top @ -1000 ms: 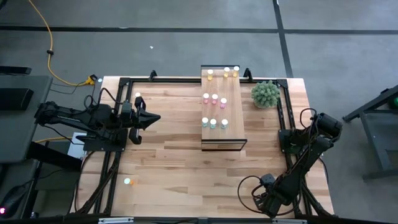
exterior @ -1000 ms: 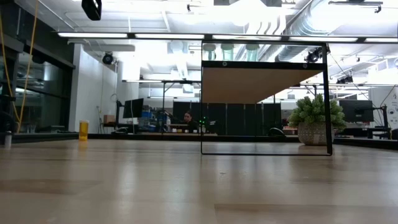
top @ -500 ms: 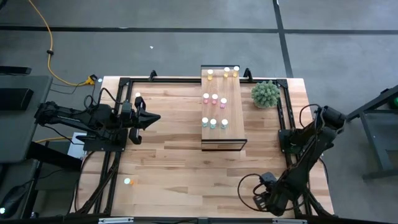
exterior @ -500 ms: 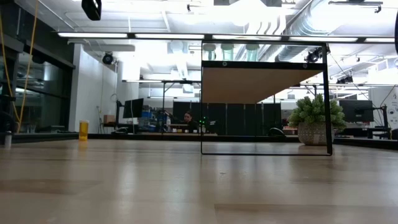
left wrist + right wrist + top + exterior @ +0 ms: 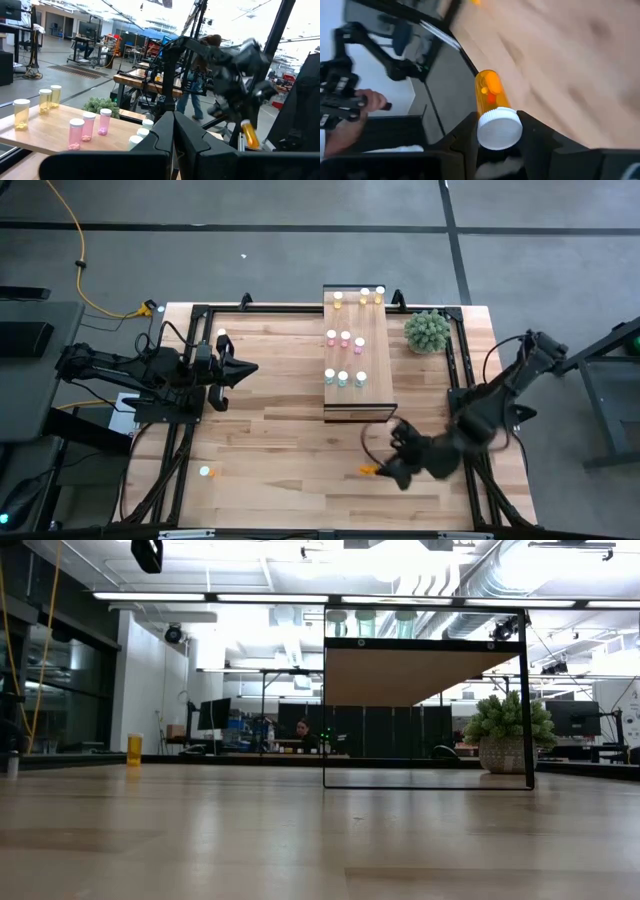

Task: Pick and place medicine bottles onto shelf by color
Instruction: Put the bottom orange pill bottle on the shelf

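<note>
The shelf (image 5: 371, 355) stands at the table's far middle, with yellow (image 5: 364, 296), pink (image 5: 345, 339) and blue-green bottles (image 5: 343, 379) upright on top in three rows; they also show in the left wrist view (image 5: 76, 134). My right gripper (image 5: 388, 469) is over the table's near part, in front of the shelf, shut on an orange bottle (image 5: 489, 95) with a white cap. My left gripper (image 5: 254, 369) waits shut and empty at the table's left, pointing at the shelf. My right gripper pinches the orange bottle at its white cap end (image 5: 499, 131) between its two fingers. The orange body (image 5: 488, 90) sticks out forward past the fingertips. In the left wrist view the bottle (image 5: 248, 134) hangs below the gripper, clear of the table.
A potted plant (image 5: 428, 330) stands right of the shelf's far end. Loose bottles stand at the table's far left (image 5: 221, 334) and near left (image 5: 204, 472); one yellow bottle shows in the low view (image 5: 134, 748). Dark frame rails run along both table sides.
My right arm has swung from the table's near right corner toward the left and far edges, to a spot in front of the shelf's near end, carrying the orange bottle. It moves fast; the wrist view is blurred.
</note>
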{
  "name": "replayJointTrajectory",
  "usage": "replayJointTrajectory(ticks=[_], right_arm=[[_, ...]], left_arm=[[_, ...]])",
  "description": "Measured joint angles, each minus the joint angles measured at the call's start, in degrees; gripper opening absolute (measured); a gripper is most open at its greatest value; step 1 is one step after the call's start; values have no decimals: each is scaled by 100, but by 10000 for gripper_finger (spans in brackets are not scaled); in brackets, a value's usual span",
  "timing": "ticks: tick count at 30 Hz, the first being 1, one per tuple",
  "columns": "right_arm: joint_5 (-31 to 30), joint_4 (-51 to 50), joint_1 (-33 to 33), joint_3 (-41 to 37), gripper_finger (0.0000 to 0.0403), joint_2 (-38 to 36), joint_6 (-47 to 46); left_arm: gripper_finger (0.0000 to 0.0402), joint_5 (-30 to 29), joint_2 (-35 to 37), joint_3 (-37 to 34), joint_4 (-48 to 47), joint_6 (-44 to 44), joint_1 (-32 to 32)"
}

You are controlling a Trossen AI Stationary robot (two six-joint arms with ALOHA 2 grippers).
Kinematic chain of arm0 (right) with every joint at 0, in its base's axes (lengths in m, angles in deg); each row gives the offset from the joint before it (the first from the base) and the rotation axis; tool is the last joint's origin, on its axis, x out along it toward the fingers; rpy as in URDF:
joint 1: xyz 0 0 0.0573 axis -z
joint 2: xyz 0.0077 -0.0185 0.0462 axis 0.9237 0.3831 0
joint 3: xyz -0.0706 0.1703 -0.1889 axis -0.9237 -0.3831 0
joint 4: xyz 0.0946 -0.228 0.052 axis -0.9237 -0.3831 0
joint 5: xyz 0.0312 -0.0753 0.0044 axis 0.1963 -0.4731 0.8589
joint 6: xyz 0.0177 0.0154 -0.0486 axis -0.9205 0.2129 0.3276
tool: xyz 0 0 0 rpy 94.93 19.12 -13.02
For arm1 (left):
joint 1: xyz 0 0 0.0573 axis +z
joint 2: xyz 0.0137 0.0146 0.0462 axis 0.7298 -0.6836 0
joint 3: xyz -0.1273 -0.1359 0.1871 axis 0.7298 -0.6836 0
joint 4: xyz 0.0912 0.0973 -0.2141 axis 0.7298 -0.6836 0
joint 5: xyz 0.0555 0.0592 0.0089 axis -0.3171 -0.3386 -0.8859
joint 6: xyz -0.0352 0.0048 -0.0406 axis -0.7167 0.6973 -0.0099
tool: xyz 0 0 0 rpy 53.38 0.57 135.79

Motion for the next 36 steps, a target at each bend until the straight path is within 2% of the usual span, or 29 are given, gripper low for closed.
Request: replayJointTrajectory(ticks=[4,8,12,16,19,23,28,36], right_arm=[[111,-315,666,672,104,-2,1456],[48,-1386,1217,1484,104,-2,2436],[-181,-2251,1730,2072,104,-2,3206],[-226,-2663,2265,2350,104,-4,3907],[-127,-2663,2648,2354,104,-2,4436],[304,-2661,3082,2354,104,12,5223],[455,-2657,3487,2354,104,15,6075],[471,-2356,4028,2354,104,16,7223]], left_arm=[[0,-2,2,0,69,-2,-2],[0,-302,-24,139,124,-2,-2],[0,-786,-213,560,122,46,2],[0,-777,-611,1231,-225,-78,142],[0,-540,-1160,1837,-675,-368,311],[0,-166,-2149,2661,-1067,-576,515],[0,318,-3383,3741,-1423,-534,779],[0,380,-4683,4856,-1467,-500,994]])
